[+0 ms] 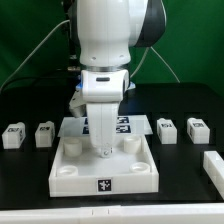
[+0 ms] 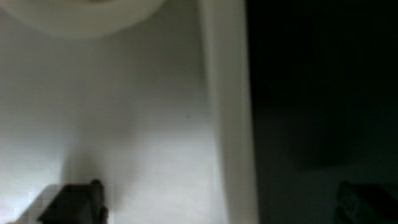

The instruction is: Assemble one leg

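Plainly, no leg is in hand yet. All four legs (image 1: 44, 133) stand on the bench (image 1: 25, 195), apart from the panel (image 1: 105, 172). Two stand to the exterior view's left of the panel and two to its right.

The jaws hang low at the back of the panel, spread apart with its wall between them. In the wrist view a dark fingertip (image 2: 71, 203) shows at either side, only the left one over the bare white panel (image 2: 125, 120), with part of a socket (image 2: 98, 14) in sight.

The step in hand looks like gripping the panel's wall to shift the panel; fetching a leg comes after.
- Rise clear of the panel first, then go to an inner leg, which is the shorter trip.
- Square the jaws across its flat sides and come down far enough to grip its middle.
- Close without nudging the neighbouring leg.
- Carry it upright, so that its end meets a socket straight.

By count:
- four legs
- one panel
- four sockets plain in the exterior view, at the corners (image 1: 72, 146)
- one marker board (image 1: 135, 124) behind the panel
- one white bar (image 1: 213, 165) at the exterior view's right edge
- one arm (image 1: 105, 45)
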`<action>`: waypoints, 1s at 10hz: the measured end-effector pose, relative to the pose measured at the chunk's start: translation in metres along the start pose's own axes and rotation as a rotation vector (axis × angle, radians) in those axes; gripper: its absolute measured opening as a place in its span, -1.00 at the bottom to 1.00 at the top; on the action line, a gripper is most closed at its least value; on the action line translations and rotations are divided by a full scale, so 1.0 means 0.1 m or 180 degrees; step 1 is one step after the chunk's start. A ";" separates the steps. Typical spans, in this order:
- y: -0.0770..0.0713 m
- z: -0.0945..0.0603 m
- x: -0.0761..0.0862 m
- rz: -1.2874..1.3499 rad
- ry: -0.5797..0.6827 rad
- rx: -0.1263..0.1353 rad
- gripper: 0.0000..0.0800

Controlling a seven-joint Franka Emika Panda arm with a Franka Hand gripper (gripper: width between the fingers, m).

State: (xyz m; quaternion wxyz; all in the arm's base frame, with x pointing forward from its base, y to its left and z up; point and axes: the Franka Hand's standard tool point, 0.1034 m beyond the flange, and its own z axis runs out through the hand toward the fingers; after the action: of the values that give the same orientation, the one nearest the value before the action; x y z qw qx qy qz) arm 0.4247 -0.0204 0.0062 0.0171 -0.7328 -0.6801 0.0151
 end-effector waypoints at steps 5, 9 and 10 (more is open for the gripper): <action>-0.01 0.01 -0.05 0.0050 0.0011 -0.0020 -0.41; 0.00 0.01 -0.06 0.0056 0.0012 -0.0029 -0.88; 0.00 0.01 -0.06 0.0056 0.0012 -0.0029 -0.88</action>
State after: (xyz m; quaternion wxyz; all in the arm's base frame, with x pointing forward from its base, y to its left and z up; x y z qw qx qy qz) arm 0.4245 -0.0261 0.0052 0.0149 -0.7388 -0.6736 0.0108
